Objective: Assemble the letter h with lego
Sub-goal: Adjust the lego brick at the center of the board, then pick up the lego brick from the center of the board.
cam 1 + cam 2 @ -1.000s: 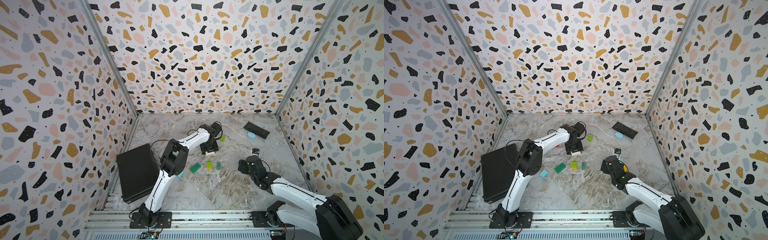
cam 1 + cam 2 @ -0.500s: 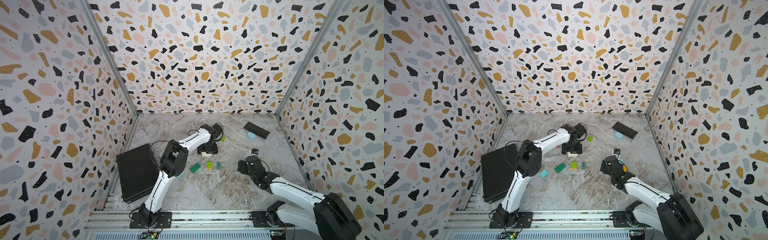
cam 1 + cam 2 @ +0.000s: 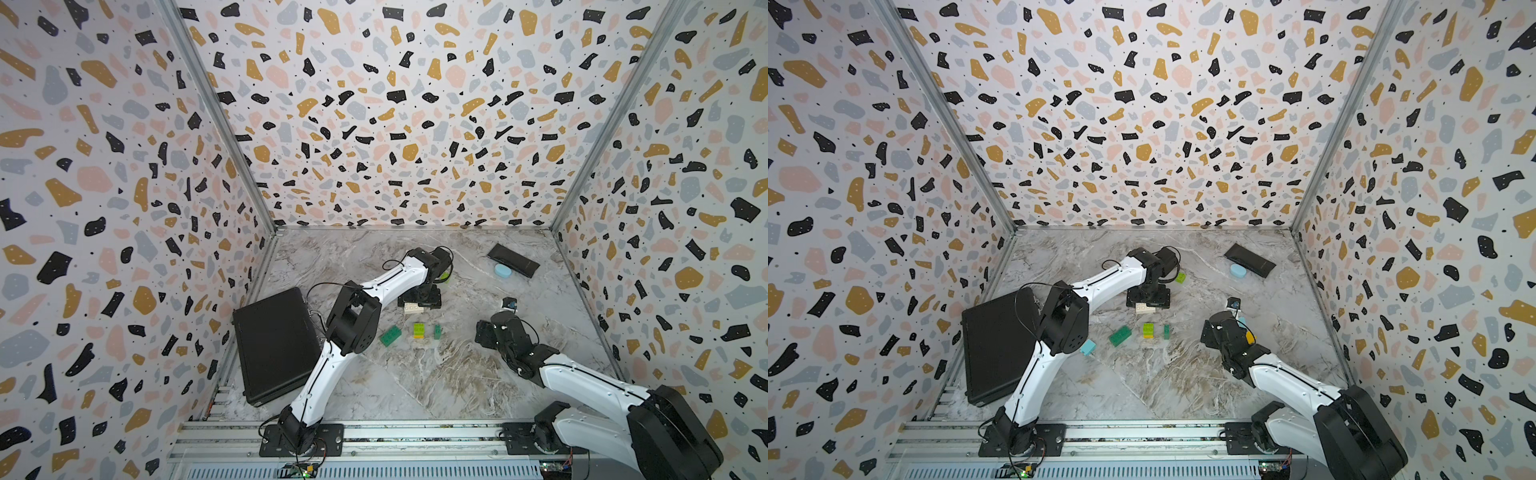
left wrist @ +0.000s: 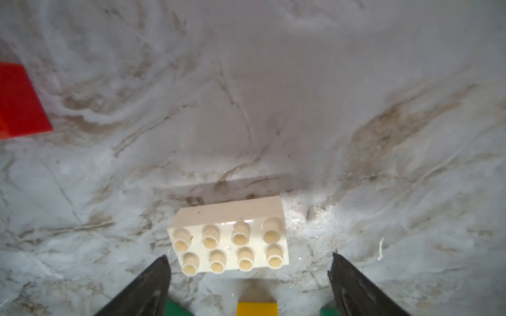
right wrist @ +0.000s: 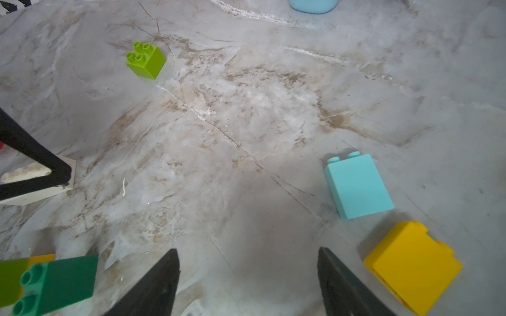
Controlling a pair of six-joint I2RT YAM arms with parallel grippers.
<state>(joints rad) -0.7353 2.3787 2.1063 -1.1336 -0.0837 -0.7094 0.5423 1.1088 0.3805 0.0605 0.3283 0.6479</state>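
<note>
The walls (image 3: 374,124) carry a terrazzo pattern of black, ochre, pink and grey chips on white. The table (image 3: 436,374) is grey-white marble with brown veins. The left arm (image 3: 395,276) and right arm (image 3: 582,378) are white with black joints. At eight o'clock on the table is a black case (image 3: 276,345), and at one o'clock a pale-blue oval (image 3: 503,271). There is a cream brick (image 4: 228,238), a red brick (image 4: 19,101), a lime brick (image 5: 146,58), a light-blue brick (image 5: 357,186), a yellow brick (image 5: 413,266) and a dark green brick (image 3: 390,335).
</note>
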